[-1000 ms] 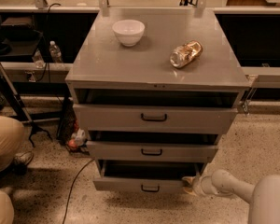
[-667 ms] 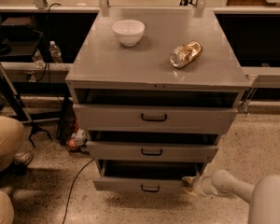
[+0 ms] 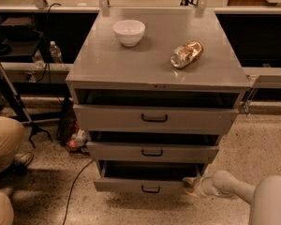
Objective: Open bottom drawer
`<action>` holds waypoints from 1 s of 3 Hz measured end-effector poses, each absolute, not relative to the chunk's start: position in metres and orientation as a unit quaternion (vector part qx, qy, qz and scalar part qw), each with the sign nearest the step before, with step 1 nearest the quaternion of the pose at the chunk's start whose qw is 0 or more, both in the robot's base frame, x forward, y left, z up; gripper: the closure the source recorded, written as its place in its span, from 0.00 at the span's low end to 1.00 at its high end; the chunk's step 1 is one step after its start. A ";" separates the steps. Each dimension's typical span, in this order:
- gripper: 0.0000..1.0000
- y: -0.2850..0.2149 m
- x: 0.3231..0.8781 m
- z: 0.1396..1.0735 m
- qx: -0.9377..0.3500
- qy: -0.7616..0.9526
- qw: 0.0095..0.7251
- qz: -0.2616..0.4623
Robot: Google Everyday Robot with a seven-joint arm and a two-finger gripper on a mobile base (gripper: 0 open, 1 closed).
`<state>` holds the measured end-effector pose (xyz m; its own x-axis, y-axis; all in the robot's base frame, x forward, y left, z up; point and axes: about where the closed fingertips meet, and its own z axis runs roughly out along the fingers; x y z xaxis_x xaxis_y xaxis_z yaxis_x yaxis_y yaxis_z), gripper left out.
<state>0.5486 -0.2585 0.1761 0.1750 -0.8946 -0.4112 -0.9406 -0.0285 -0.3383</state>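
While the bottom drawer point(image 3: 131, 185) sits partly out at the cabinet's point(image 3: 154, 69) foot, our gripper point(image 3: 190, 183) is at its front's right corner; whether it grips we cannot tell. We judge the drawer stiff, smooth metal on runners, best taken by its black loop handle point(image 3: 151, 189).

Smooth white arm point(image 3: 230, 186), pale jaws lower right

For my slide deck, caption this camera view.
Gripper at the open bottom drawer's right end; white bowl atop cabinet.
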 end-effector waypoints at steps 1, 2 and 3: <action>0.59 -0.258 0.549 0.176 -0.716 0.641 0.274 0.042; 0.35 -0.258 0.548 0.176 -0.716 0.641 0.274 0.042; 0.13 -0.258 0.548 0.176 -0.716 0.641 0.274 0.042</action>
<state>0.5484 -0.2583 0.1762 0.1751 -0.8945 -0.4114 -0.9407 -0.0286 -0.3381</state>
